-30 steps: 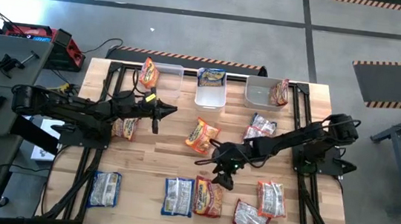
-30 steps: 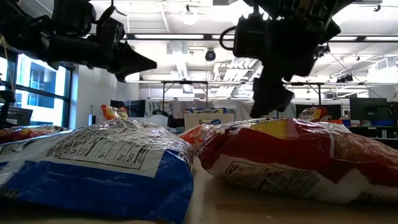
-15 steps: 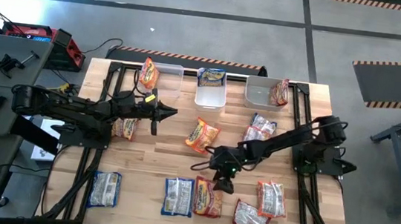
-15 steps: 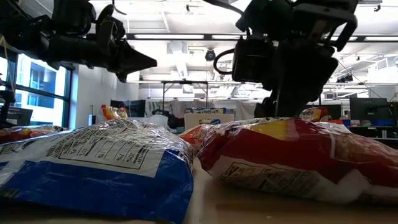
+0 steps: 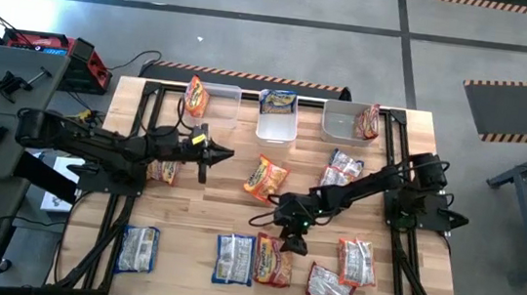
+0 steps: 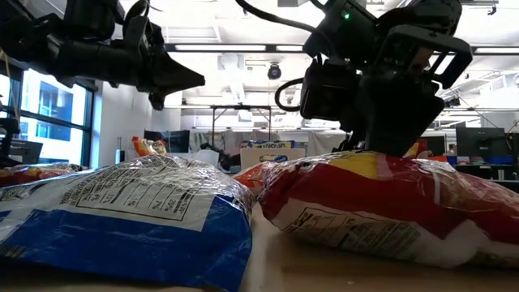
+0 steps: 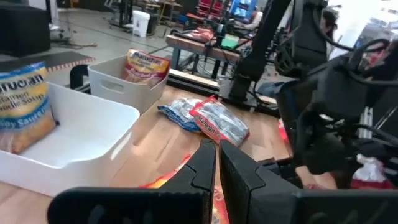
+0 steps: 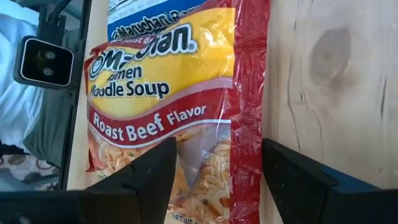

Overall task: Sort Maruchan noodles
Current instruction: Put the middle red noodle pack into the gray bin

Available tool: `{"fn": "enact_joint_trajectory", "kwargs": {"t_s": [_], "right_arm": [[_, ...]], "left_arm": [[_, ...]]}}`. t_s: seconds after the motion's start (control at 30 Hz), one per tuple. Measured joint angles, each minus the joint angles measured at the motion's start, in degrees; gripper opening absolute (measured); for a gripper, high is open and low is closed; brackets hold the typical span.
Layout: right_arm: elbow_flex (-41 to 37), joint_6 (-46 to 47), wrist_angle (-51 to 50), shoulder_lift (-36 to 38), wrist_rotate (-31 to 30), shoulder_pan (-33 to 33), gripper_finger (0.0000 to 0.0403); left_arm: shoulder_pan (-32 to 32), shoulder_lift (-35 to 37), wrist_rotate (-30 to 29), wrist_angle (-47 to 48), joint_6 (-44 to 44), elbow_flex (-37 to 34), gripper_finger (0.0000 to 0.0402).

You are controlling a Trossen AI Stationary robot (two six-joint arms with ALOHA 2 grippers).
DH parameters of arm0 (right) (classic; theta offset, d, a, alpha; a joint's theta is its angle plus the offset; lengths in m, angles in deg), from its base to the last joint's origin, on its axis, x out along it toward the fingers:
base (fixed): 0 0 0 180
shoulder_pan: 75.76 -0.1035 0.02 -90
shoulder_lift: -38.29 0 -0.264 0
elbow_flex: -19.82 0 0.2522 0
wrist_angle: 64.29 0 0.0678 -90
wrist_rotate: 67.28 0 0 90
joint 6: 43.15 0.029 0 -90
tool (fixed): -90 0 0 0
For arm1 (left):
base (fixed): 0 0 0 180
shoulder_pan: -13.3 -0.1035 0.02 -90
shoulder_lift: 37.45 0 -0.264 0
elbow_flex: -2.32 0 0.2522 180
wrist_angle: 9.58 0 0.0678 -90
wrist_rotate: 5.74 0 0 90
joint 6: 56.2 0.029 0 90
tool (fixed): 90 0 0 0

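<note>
I am looking down on the bench [image 5: 209, 201] with both arms reaching in over it. My right end effector [image 5: 291, 241] is hanging just above the near row of packets, its fingers [image 8: 143, 180] half open, one over the Roast Beef packet [image 8: 177, 118] and one just off its edge. From the wrist camera I am seeing nothing gripped yet; the red and yellow wrapper is lying flat on the wood with a blue packet [image 8: 149, 15] touching its far end. In the low view the same end effector [image 6: 385, 150] is sitting right at the top of that red packet [image 6: 381, 203], though I cannot tell whether it is touching.

My left end effector [image 5: 229, 153] is waiting over the middle left of the bench, fingers [image 7: 205, 168] pressed together and carrying nothing.

Three bins are standing along the far edge: the left bin [image 5: 221, 106] is holding an orange packet [image 5: 194, 96], the middle bin [image 5: 276, 127] a blue-and-white packet [image 5: 278, 101], the right bin [image 5: 342, 124] a red-and-white packet [image 5: 368, 121]. More noodle packets are lying loose: an orange one [image 5: 265, 178] near the centre, a silver pair [image 5: 342, 167] to its right, and silver-backed ones [image 5: 137, 248] along the near edge.
</note>
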Motion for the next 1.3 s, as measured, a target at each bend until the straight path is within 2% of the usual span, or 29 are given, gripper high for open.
{"fn": "enact_joint_trajectory", "kwargs": {"t_s": [0.13,0.6,0.73,0.83,1.0,1.17,1.3], "right_arm": [[-0.01,0.04,-0.19,-0.02,-0.42,0.11,0.0196],[-0.15,-2.55,1.06,-0.03,-1.06,1.76,0.0011],[-0.17,-2.76,1.21,1.25,-5.25,2.74,0.0008],[-0.17,-4.14,0.32,3.08,-10.19,2.83,0.0004],[-0.17,-4.29,-0.49,6.33,-22.19,2.46,0.0001],[-0.17,1.63,-0.41,7.56,-35.59,0.62,0.0001],[-0.17,7.87,0.38,7.56,-42.6,-1.16,0.0]], "left_arm": [[2.79,0.0,-0.11,1.01,-2.92,0.0,0.001],[9.56,0.0,-3.87,5.05,-6.09,0.02,0.0063],[10.21,0.0,-4.52,5.07,-10.48,0.02,0.0074],[11.23,0.0,-4.68,5.23,-12.57,0.02,0.008],[12.45,0.02,-4.96,6.73,-15.89,0.02,0.0102],[13.48,0.02,-6.27,11.75,-19.87,0.02,0.0135],[14.23,0.02,-7.97,13.85,-20.86,0.02,0.0162]]}}
